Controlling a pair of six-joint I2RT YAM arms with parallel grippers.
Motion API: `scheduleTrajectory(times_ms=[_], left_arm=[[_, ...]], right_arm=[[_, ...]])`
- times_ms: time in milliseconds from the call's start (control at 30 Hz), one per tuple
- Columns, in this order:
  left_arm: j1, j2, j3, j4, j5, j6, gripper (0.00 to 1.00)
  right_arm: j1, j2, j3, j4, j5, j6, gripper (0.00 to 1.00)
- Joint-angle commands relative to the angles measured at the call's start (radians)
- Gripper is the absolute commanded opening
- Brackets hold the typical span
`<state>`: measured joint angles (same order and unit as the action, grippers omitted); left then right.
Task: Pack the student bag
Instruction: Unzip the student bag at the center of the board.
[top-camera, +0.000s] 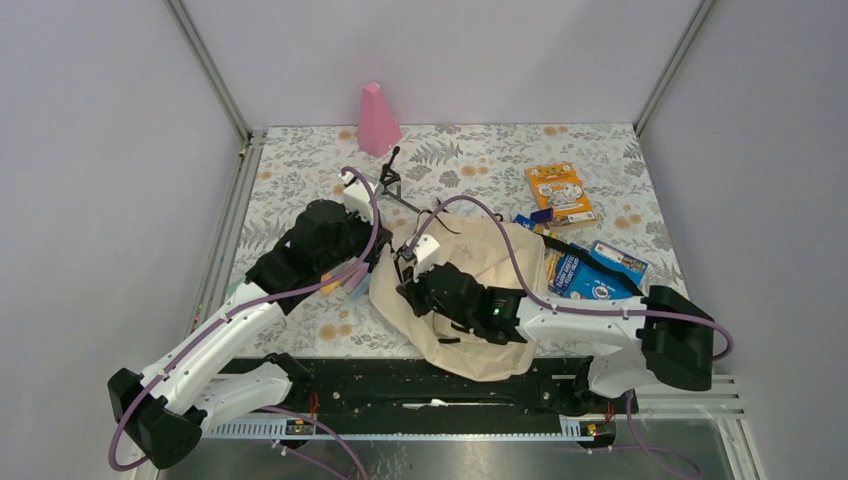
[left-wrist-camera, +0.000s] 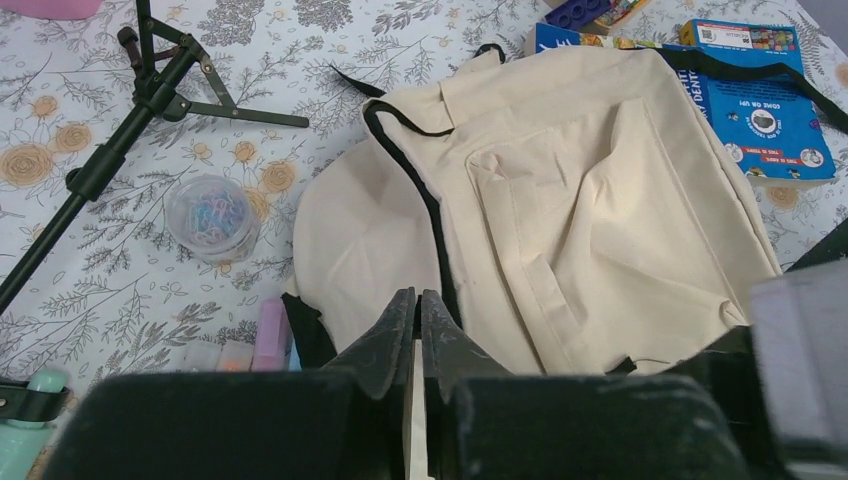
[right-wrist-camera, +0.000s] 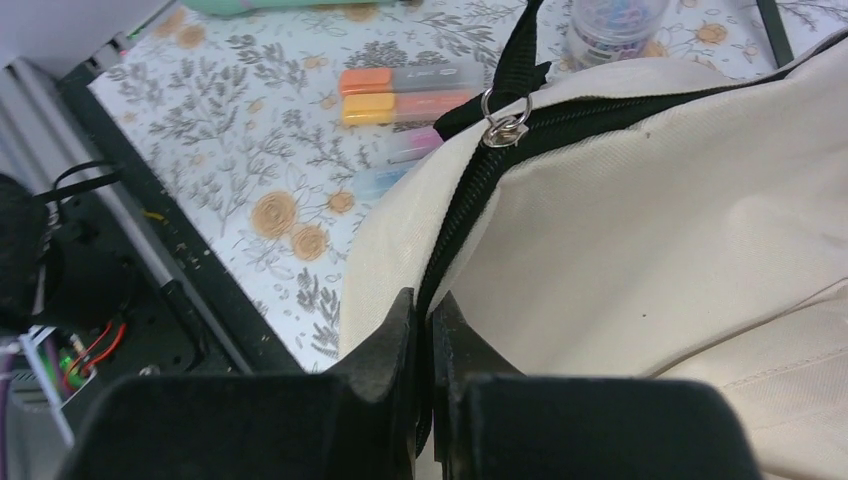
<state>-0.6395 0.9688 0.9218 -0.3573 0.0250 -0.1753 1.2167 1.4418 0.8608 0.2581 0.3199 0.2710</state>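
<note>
The student bag, cream fabric with a black zipper, sits with its left edge raised near the table's front middle. It fills much of the left wrist view and the right wrist view. My left gripper is at the bag's left edge, jaws pressed together on the fabric by the black zipper line. My right gripper is shut on the black zipper seam at the bag's front-left edge. A metal zipper pull ring sits further along that seam. The zipper looks closed there. In the top view the two grippers are close together.
A clear jar of paper clips, a black tripod and highlighters lie left of the bag. A blue book lies partly under its right side. An orange box and a pink cone sit further back.
</note>
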Motion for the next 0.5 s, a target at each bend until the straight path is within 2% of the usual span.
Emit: scheduleTrajectory(times_ms=[0,467], left_arm=[[0.006,-0.02,0.017,0.084,-0.042,0.014,0.0],[0.015,0.019,0.018,0.086,-0.041,0.01,0.0]], right_arm=[[0.012,-0.098,-0.074,0.081,-0.119,-0.044,0.0],[0.077,-0.261,-0.161,-0.042,-0.261,-0.069,0.0]])
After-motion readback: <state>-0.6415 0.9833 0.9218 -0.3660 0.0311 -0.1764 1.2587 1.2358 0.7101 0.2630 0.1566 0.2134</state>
